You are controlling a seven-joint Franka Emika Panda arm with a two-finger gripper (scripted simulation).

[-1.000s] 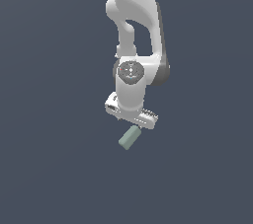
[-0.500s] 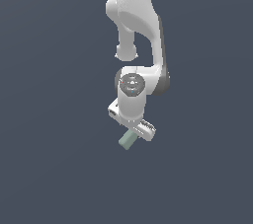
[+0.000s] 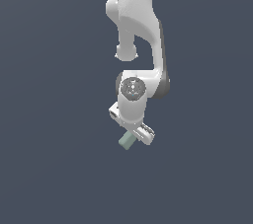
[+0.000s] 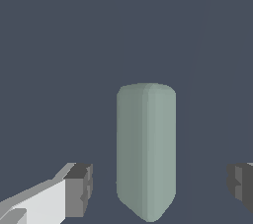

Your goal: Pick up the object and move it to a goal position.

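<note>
The object (image 4: 146, 149) is a pale grey-green oblong block with rounded edges, lying on the dark grey floor. In the wrist view it lies between my two dark fingertips (image 4: 79, 188), with a gap on each side. My gripper (image 4: 160, 188) is open and not touching it. In the exterior view the white hand (image 3: 132, 128) is low over the block (image 3: 126, 141), and only the block's end shows below the hand on the exterior view's left. The fingertips are hidden there by the hand.
The white arm (image 3: 138, 25) reaches down from the top of the exterior view. The plain dark grey floor (image 3: 49, 168) lies all around. No goal marker shows in either view.
The hand has come down over the block, which now shows less below it. The block itself has not moved.
</note>
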